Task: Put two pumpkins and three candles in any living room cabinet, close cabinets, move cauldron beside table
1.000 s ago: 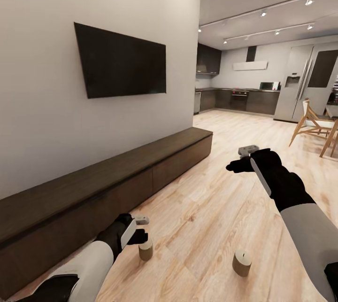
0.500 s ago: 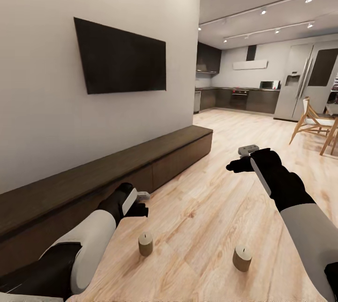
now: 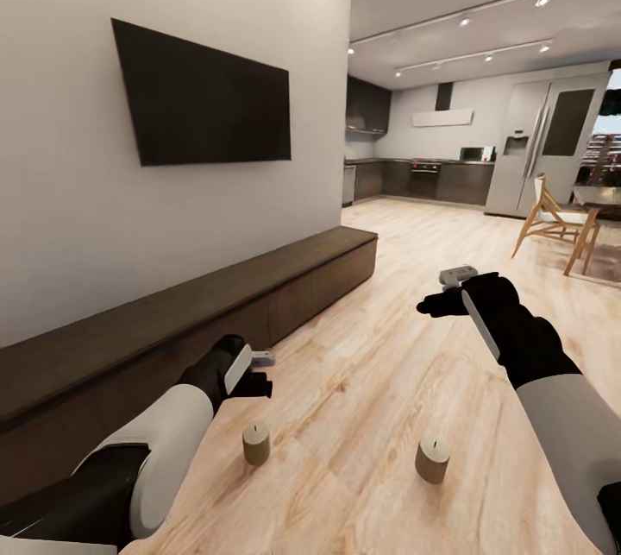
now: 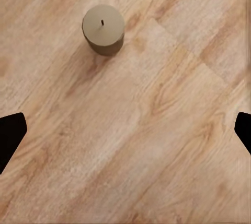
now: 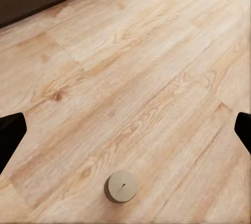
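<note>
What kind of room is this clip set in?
Most likely an open-plan home living room: a wall-mounted TV above a long low dark cabinet, wood plank floor, and a kitchen with a fridge at the far end.

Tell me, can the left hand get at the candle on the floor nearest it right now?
Probably yes. The left hand hangs open just above and behind the candle, which stands upright on bare floor with nothing between them; the cabinet sits off to the side.

The white-and-black left arm reaches forward and low, its black two-finger left gripper spread wide and empty. The matching right arm extends higher, its black two-finger right gripper likewise parted, holding nothing.
</note>
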Robot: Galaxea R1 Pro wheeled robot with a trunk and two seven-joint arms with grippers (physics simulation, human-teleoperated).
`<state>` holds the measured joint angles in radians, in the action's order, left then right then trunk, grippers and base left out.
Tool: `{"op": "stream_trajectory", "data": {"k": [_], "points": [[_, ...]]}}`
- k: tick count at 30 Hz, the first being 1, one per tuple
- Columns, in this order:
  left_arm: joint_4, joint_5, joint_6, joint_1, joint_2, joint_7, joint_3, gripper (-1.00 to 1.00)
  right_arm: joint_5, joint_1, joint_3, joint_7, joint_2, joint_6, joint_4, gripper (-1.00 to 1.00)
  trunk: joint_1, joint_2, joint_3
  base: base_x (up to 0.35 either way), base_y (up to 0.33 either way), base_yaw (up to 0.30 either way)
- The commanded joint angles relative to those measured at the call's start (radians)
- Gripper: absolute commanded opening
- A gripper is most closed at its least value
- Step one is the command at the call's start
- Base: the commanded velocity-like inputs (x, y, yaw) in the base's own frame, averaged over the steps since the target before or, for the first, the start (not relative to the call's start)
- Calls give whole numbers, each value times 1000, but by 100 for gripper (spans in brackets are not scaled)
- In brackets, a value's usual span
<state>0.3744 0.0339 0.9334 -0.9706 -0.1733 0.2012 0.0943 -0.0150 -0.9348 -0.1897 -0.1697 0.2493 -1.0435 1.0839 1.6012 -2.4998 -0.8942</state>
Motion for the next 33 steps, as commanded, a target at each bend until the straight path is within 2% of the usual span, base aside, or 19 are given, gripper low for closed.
{"op": "stream_trajectory", "data": {"k": [1, 7, 16, 20, 22, 26, 30, 33], "points": [[1, 4, 4, 0, -1, 7, 8, 100, -1, -1, -2, 0, 1, -4, 1, 100, 0, -1, -4, 0, 0, -186], [1, 3, 3, 0, -1, 8, 8, 100, -2, -1, -1, -1, 3, -4, 1, 100, 3, -2, -26, 0, 0, -65], [-3, 3, -2, 0, -1, 11, 9, 100, -2, -2, -1, -1, 4, -4, 2, 100, 3, -2, -26, 0, 0, -7], [-38, 4, -43, 0, -1, 12, 10, 100, -1, -1, -1, -1, 5, -4, 3, 100, 3, -2, -26, 122, 0, 0], [-113, 4, -134, 0, -1, 12, 10, 100, 0, -1, -1, 0, 9, -4, 3, 100, 3, -2, -26, 278, 0, 0], [-148, 3, -182, 0, -1, 14, 11, 100, -1, -1, -1, 0, 11, -4, 4, 100, 3, -2, -26, 273, 0, 0], [-161, 3, -197, 0, -1, 91, 11, 100, 0, -2, 0, 0, 11, -4, 4, 100, 3, -2, -26, 83, 0, 0], [-164, 3, -200, 0, -1, 123, 11, 100, 0, -2, 0, 0, 11, -4, 4, 100, 3, -2, -26, 25, 0, 0]]}}
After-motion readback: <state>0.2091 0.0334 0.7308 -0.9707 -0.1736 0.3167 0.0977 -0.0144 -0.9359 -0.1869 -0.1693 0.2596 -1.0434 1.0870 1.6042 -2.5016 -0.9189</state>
